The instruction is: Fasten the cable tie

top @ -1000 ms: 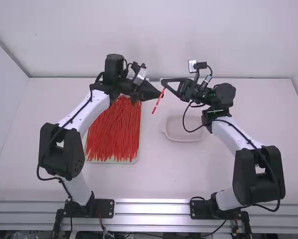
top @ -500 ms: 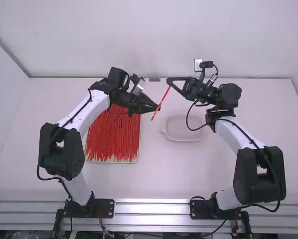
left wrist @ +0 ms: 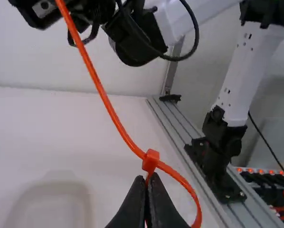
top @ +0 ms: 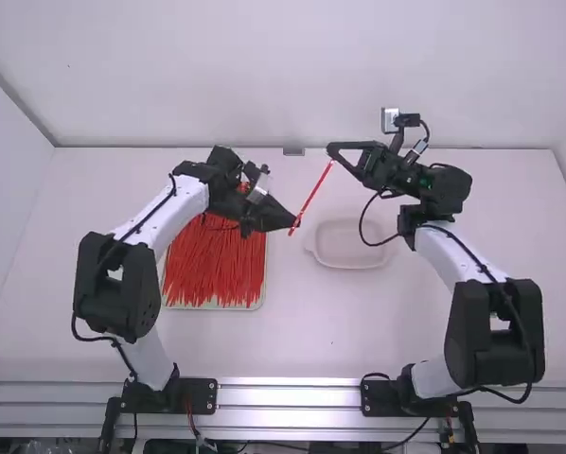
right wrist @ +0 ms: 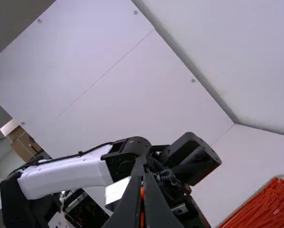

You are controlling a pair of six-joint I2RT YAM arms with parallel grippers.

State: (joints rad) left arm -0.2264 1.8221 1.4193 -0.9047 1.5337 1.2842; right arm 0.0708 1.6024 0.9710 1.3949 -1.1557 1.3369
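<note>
A red cable tie [top: 311, 196] hangs stretched in the air between my two grippers, above the middle of the table. My left gripper [top: 291, 227] is shut on its lower end. In the left wrist view the fingers [left wrist: 138, 199] pinch the strap just below the tie's head [left wrist: 150, 161], and a small loop [left wrist: 187, 194] curves out beside them. The right gripper [top: 332, 162] is shut on the upper tail end, and a sliver of orange [right wrist: 141, 192] shows between its fingertips.
A pile of red cable ties [top: 217, 255] lies on a flat board [top: 261, 305] left of the middle, under the left arm. A shallow translucent dish [top: 349, 244] sits on the table below the right arm. Walls close off the back and left.
The left gripper has moved toward the camera and down with the tie's head end. The right gripper has drawn back to the right, and the tie now stretches between them.
</note>
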